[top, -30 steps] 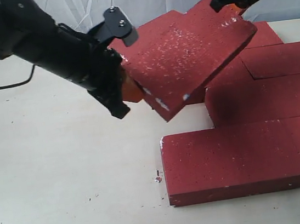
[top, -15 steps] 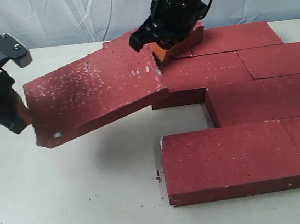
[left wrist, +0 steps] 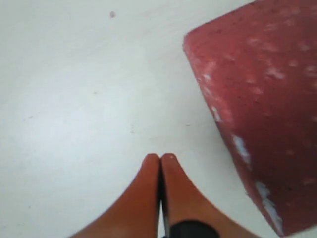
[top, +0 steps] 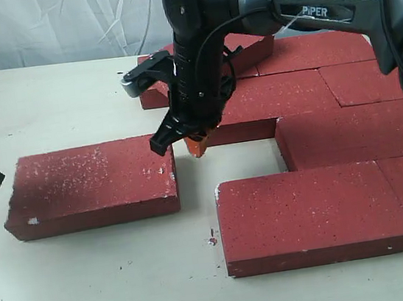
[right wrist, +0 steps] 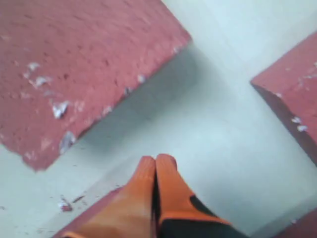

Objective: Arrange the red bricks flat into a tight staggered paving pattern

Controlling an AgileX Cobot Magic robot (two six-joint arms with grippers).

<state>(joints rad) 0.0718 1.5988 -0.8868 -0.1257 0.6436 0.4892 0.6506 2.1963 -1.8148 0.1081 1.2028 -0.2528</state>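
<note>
Pale tabletop [top: 93, 283], wrinkled white backdrop cloth [top: 59, 28], small reddish crumb [top: 212, 241]

Pale tabletop [top: 93, 283] flecked with grit; creased white sheet [top: 51, 25] hangs behind

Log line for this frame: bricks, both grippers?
loose brick: flat on table, apart from paved bricks | left gripper: fingers shut, empty | right gripper: fingers shut, empty, near loose brick's end

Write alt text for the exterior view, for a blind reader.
One red brick lies flat on the pale table, apart from the paved bricks on the right. The right end effector, closed, hangs over the gap between them.
</note>
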